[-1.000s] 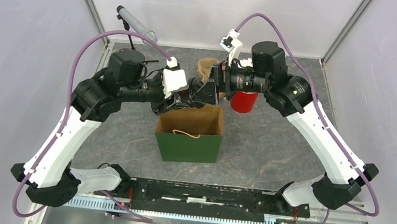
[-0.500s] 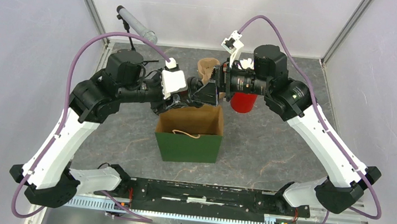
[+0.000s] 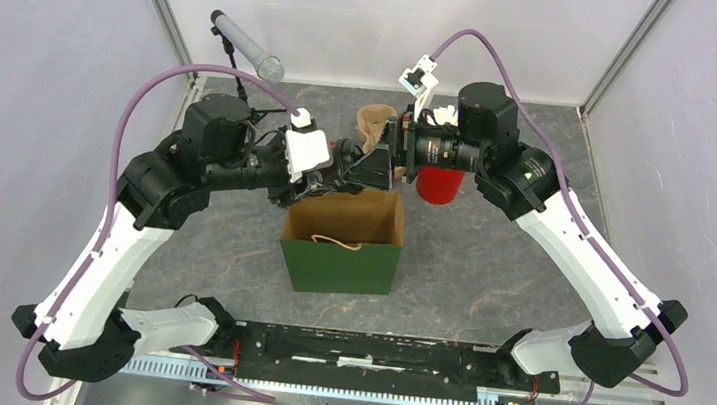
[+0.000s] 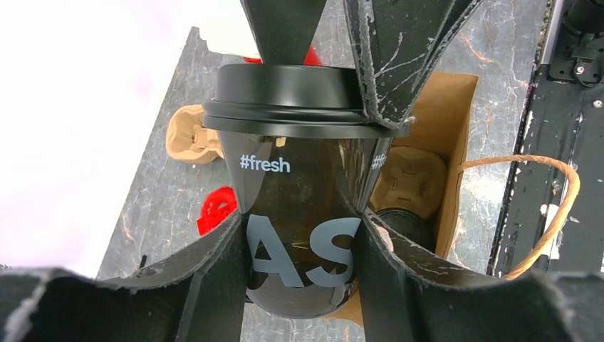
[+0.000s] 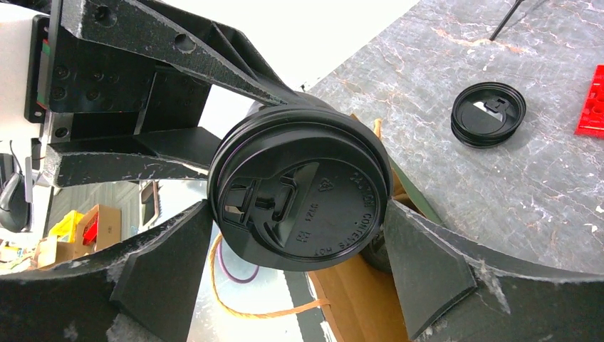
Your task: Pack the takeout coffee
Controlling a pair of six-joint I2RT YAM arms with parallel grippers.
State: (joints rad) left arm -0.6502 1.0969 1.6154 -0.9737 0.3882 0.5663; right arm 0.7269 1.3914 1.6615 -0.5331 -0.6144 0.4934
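Observation:
A black takeout coffee cup (image 4: 299,214) with grey lettering lies tilted on its side between the fingers of my left gripper (image 4: 303,221), which is shut on its body. It hangs over the back rim of the green paper bag (image 3: 340,261). Its black lid (image 5: 303,199) faces my right gripper (image 5: 298,214), whose two fingertips touch the lid's rim on opposite sides. From above, the two grippers (image 3: 343,166) (image 3: 384,160) meet nose to nose and hide the cup. Inside the bag sits a brown cup carrier (image 4: 409,182) with another black lid (image 4: 402,224) showing.
A red cup (image 3: 439,184) stands just right of the bag's back corner. A loose black lid (image 5: 488,114) and a red flat piece (image 5: 591,100) lie on the grey table. A brown carrier piece (image 3: 373,121) sits behind the grippers. The bag's rope handle (image 4: 555,206) loops outward.
The left arm's elbow has drifted slightly left and the right wrist has shifted a little. The cup stays between the two grippers over the bag.

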